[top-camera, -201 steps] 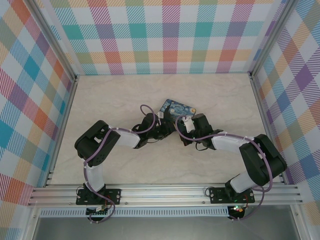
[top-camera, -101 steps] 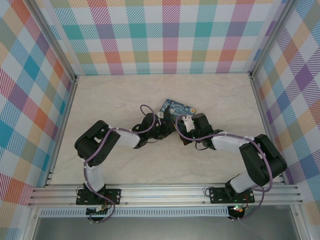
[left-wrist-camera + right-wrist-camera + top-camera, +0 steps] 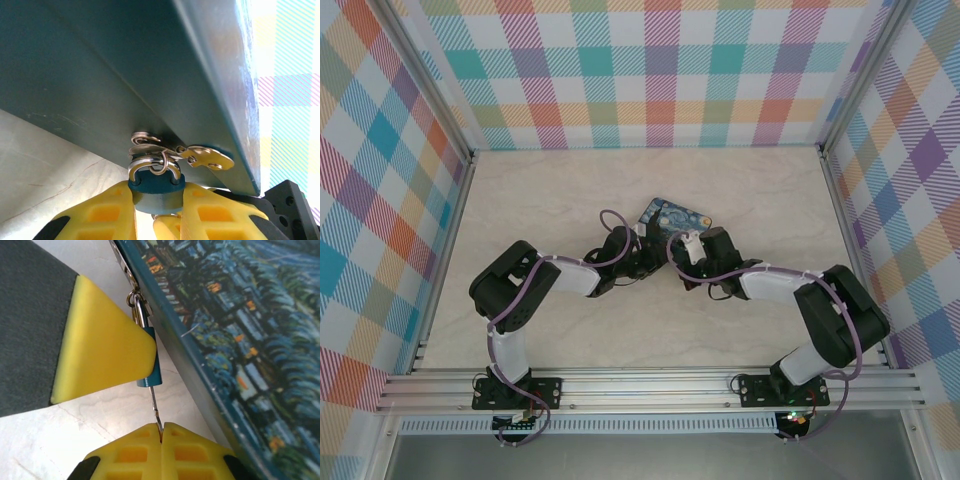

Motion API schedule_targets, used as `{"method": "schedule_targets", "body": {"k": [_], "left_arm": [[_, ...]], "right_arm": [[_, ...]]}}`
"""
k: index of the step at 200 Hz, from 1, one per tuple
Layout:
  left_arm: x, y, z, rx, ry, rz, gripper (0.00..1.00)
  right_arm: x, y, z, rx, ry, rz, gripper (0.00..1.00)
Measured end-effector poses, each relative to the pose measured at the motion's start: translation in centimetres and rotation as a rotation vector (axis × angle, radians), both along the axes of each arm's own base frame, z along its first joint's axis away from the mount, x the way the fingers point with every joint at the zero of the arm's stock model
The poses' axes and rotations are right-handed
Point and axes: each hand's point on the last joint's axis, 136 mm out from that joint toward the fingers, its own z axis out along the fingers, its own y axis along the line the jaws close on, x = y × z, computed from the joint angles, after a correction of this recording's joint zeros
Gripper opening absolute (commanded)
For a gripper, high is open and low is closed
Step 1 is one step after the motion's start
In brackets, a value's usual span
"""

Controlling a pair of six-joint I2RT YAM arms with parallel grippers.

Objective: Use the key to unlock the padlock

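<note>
1. Dark-blue rectangular tin with a swirling night-sky print. Lay flat on the pale marbled table, about mid-table and slightly right of centre. Both arms met at its near edge.

2. Small blue-bodied padlock with a metal shackle. Sat just beside the tin's near side wall, shackle end towards the tin. In the right wrist view the padlock body showed partly, behind one yellow finger of the left arm.

3. Left gripper. Yellow jaws were narrowed onto the padlock body, one finger on each side.

4. Thin dark metal key, a mere sliver. It ran straight from the base of the padlock to the right arm's fingertips, apparently seated in the lock; the keyhole itself could not be made out.

5. Right gripper. Yellow jaws were pressed together with the key's end pinched between the tips.

6. Small metal split rings. Looped through the shackle and lay against the tin's wall.

7. Flat silver piece. Hung on the rings, to the right of the padlock, touching the tin's side; exact shape unclear.
</note>
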Motion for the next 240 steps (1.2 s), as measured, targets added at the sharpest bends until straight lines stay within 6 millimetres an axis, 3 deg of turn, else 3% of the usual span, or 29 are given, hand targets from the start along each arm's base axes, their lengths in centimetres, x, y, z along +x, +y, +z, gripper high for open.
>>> {"method": "schedule_targets", "body": {"k": [82,134,240], "left_arm": [[0.3,0.2,0.2,0.002,-0.009,0.020,0.22],[0.4,0.0,1.3,-0.022,-0.026,0.016,0.22],[0.5,-0.1,1.7,-0.052,-0.002,0.034,0.24]], "right_arm": [[0.5,0.1,0.4,0.012,-0.044,-0.013,0.03],[0.8,0.4,1.9,0.054,-0.103,-0.012,0.02],[1.0,0.7,2.3,0.111,-0.093,-0.036,0.02]]}}
